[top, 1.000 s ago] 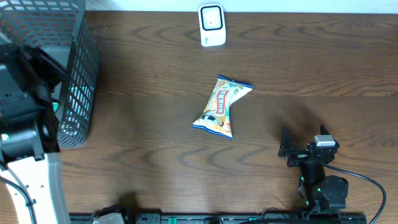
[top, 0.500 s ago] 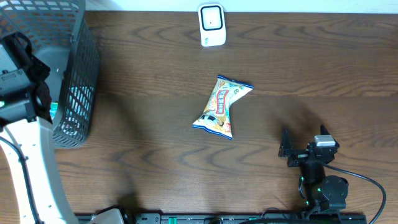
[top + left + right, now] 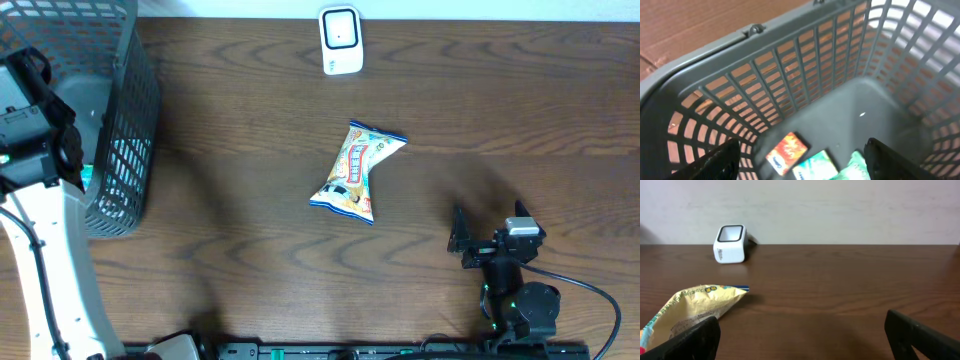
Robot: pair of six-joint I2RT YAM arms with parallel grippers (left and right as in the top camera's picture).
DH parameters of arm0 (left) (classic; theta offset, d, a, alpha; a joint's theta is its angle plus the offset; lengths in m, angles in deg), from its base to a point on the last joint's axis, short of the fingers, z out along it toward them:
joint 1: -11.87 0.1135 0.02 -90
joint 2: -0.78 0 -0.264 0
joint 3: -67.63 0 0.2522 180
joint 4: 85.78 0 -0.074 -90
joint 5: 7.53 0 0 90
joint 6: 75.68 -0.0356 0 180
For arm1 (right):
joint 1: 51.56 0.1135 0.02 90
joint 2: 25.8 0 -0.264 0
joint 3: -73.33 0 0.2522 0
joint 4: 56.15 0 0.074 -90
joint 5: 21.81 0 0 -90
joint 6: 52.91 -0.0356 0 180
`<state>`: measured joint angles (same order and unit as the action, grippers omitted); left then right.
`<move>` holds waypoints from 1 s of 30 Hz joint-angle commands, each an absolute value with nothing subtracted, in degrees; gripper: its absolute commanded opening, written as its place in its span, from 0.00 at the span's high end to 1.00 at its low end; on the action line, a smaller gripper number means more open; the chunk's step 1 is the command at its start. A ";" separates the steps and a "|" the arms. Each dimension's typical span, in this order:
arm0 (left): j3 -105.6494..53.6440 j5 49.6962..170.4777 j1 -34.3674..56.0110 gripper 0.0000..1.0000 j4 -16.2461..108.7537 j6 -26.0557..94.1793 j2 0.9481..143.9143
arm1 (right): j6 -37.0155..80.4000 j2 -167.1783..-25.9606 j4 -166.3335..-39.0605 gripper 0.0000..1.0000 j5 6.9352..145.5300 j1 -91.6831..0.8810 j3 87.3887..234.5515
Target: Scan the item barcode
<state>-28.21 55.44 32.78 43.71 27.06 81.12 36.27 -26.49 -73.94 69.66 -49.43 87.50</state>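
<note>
Progress first: I'm reading this as the scan not being done for the item that's out. Nearest the robot, the right gripper [image 3: 801,322] is sitting low over the dark brown wooden table [image 3: 220,250], jaws spread as wide as they go and holding nothing. A bit further out, the crinkly yellow-and-blue snack packet [image 3: 357,172] is lying flat on the wood near the middle of the table, with neither gripper touching it. It's well apart from the small white boxy barcode scanner [image 3: 340,40], which is standing at the far edge with its window facing up. So picking it up, carrying it over and showing the barcode are all looking like they're left to do. I can't make out where the barcode is on the packet.

Pose-wise, the right gripper is pointing toward the far side, with the packet off to the left in its wrist view and the scanner beyond that. The left arm [image 3: 40,120] is reaching over the grey plastic mesh basket [image 3: 125,130] at the far left. The left gripper [image 3: 802,145] is aiming down inside it, fingers wide and gripping nothing. An orange-red packet [image 3: 786,150] and a green packet [image 3: 812,165] are lying on the basket floor below.
</note>
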 commanded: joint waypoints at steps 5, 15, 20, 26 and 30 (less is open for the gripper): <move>-28.49 54.35 33.08 0.22 44.39 16.13 84.38 | 35.66 -26.22 -74.21 0.01 69.38 -49.26 87.41; -28.08 54.35 34.88 0.22 44.78 4.72 86.74 | 35.66 -26.24 -74.18 0.01 69.38 -49.26 87.41; -28.04 54.40 36.95 0.22 44.73 4.76 86.85 | 35.66 -26.22 -74.18 0.01 69.38 -49.26 87.41; -27.03 58.07 39.47 0.22 44.45 4.98 87.59 | 35.66 -26.24 -74.21 0.01 69.38 -49.26 87.41; -26.90 60.23 40.47 0.22 43.45 5.24 89.10 | 35.66 -26.22 -74.21 0.01 69.38 -49.26 87.41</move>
<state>-27.99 57.89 39.77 44.04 5.46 87.26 36.25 -26.49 -73.94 69.66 -49.43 87.50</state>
